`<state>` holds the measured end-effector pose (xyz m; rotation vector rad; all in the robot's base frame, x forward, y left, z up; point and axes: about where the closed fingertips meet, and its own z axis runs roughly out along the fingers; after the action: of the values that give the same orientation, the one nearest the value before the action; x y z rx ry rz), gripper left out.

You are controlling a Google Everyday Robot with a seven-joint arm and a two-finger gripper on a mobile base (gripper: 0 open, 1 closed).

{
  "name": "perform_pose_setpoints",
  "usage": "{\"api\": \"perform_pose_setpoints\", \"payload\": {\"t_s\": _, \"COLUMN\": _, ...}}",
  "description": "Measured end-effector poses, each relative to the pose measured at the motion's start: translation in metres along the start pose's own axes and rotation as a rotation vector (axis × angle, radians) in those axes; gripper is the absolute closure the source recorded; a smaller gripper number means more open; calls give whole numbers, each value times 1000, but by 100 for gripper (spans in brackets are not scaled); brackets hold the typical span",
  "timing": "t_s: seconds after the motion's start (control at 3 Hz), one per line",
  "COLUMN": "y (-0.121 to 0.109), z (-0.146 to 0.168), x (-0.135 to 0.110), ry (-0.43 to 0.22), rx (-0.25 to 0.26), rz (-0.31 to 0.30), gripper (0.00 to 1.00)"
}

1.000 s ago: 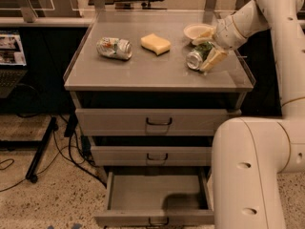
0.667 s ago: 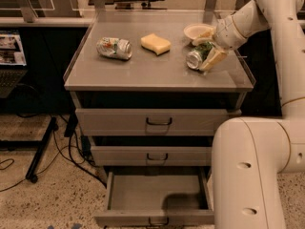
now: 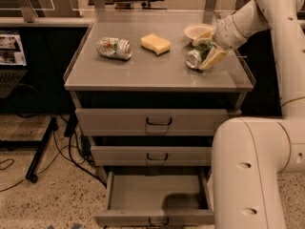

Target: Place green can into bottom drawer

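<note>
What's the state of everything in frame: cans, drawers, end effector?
Green can: on its side on the cabinet top, not in a drawer yet.
End effector: down at the green can.
Silver can: on its side.
Sponge: lying flat.
Bowl: upright.
Top drawer: closed.
Middle drawer: closed.
Bottom drawer: pulled open.

The single camera sits high and close behind the white rounded robot arm point(image 3: 248, 175), facing down at the front of the grey metal three-drawer cabinet point(image 3: 157, 75). The cream two-finger gripper point(image 3: 205, 53) reaches over the cabinet's far right top.
</note>
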<state>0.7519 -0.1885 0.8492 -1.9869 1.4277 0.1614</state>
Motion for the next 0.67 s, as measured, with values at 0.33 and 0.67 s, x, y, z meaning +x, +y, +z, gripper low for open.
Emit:
{"api": "perform_pose_setpoints", "payload": {"t_s": 0.33, "y": -9, "z": -3, "x": 2, "ry": 15, "rx": 37, "rz": 17, "gripper": 100}}
{"api": "perform_pose_setpoints", "payload": {"t_s": 0.67, "y": -18, "z": -23, "x": -5, "ry": 9, "rx": 88, "rz": 15, "gripper": 100}}
